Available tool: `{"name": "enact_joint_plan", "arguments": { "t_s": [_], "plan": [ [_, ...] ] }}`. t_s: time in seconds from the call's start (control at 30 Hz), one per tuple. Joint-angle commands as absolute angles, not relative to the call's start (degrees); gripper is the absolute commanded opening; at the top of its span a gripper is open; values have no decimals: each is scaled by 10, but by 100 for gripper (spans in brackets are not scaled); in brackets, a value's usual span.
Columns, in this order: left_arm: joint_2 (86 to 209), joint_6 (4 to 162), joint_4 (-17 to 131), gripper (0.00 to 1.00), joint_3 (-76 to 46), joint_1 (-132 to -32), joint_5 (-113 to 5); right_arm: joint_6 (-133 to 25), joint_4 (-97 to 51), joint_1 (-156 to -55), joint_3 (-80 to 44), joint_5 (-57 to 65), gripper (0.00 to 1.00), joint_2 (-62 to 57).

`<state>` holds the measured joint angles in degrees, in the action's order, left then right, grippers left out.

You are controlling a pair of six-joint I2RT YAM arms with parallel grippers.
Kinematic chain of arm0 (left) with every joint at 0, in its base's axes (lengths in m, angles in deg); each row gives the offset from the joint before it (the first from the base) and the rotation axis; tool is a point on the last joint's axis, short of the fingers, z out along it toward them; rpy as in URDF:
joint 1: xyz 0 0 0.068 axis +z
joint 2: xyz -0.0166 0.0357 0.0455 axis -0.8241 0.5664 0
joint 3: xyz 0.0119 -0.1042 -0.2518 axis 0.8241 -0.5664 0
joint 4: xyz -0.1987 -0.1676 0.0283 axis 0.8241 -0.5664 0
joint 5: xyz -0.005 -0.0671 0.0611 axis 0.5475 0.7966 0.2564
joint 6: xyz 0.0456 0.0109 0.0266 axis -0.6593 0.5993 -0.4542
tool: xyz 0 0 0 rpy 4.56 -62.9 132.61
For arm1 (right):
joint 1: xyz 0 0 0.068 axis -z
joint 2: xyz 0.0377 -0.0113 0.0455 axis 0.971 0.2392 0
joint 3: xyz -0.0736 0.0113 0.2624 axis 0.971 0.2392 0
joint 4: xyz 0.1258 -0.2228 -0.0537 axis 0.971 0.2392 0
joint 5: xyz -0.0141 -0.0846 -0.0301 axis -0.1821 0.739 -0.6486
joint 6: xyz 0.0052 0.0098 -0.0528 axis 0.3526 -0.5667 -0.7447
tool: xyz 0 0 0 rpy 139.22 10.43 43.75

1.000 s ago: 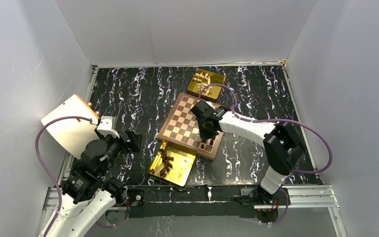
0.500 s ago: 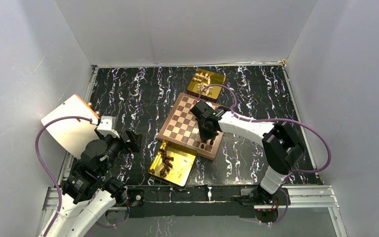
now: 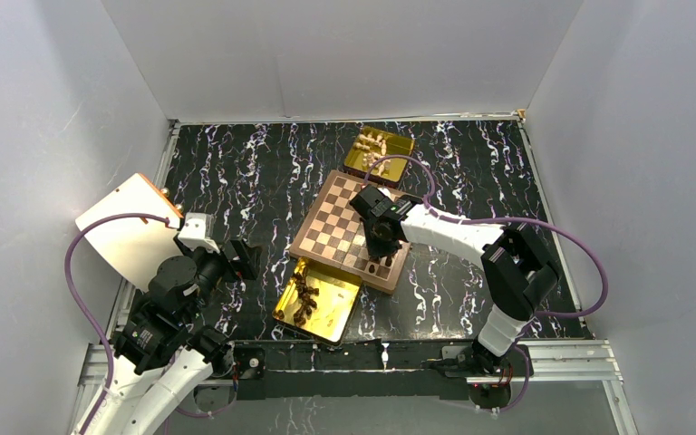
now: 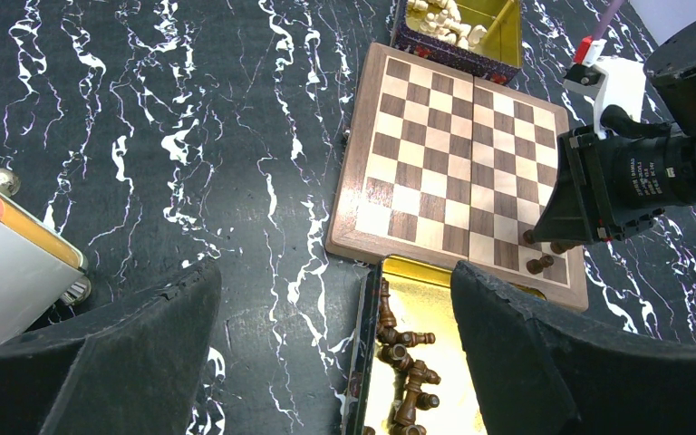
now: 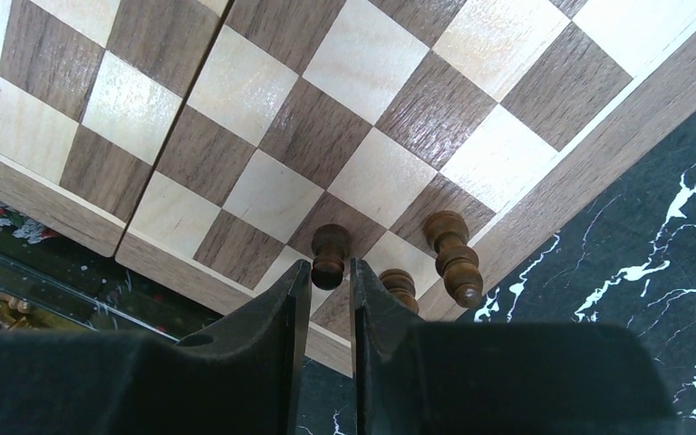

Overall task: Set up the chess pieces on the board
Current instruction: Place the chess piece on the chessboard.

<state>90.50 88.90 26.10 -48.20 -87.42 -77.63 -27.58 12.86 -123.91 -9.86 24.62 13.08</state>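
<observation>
Three dark pieces sat bunched at the near right corner of the board, which I'd guess is where that side's back rank starts, fed from the gold tray just near-left of it. Over them the right gripper hovered low on one upright piece, jaws only a sliver apart either side of its head (couldn't tell if they were pinching it or just clear). Meanwhile the left gripper hung wide open and empty off to the left, probably parked out of the way.
</observation>
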Motion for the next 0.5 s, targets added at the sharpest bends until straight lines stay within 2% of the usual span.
{"name": "enact_joint_plan", "arguments": {
  "t_s": [0.0,0.47],
  "plan": [
    [905,886,267,94,-482,-871,-778,-270,145,-1238,-115,255,31,123],
    [908,886,268,94,-482,-871,-777,-274,150,-1237,-123,253,33,115]
  ]
}}
